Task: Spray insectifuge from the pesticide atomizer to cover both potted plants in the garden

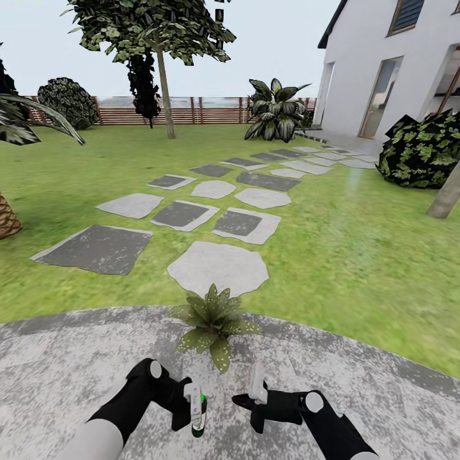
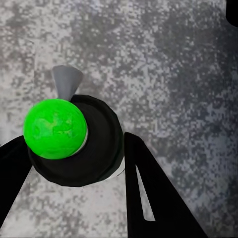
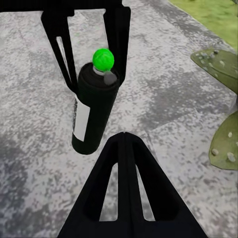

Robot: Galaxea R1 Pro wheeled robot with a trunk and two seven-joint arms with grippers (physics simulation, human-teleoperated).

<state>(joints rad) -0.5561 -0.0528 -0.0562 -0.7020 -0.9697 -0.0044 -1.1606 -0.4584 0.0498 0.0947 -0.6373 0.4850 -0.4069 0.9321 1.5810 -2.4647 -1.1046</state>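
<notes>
Head view: left gripper (image 1: 195, 409) pinching the slim dark-green pesticide atomizer bottle with white label strip (image 1: 199, 418), bottle upright, hanging over the grey mottled paving (image 1: 76, 364). Right gripper (image 1: 255, 393) just beside it, apart from the bottle; its fingers look pressed together with nothing between. Just ahead of both grippers, a low potted plant, rosette of broad pointed green leaves (image 1: 213, 319), sits at the paving edge; pot not visible.

Left wrist view: looks down on the atomizer top (image 2: 74, 144), round black shoulder, bright green glossy ball on top, pale grey nozzle cone sticking out to one side. Black matte fingers (image 2: 148, 193) flank the bottle on both sides, touching it. Speckled grey-white stone under it.

Right wrist view: shows the bottle side-on (image 3: 94, 111), cylindrical, white label down one side, left gripper fingers (image 3: 116, 34) clamping its upper part. Right gripper's own black fingers (image 3: 126, 183) meet at a point in the foreground. Spotted green leaves (image 3: 225, 136) at the frame edge.

Further out in head view: green lawn (image 1: 358, 249), flat grey irregular stepping stones (image 1: 217, 265), brown slat wooden fence (image 1: 191, 112), white house wall (image 1: 377, 57).
</notes>
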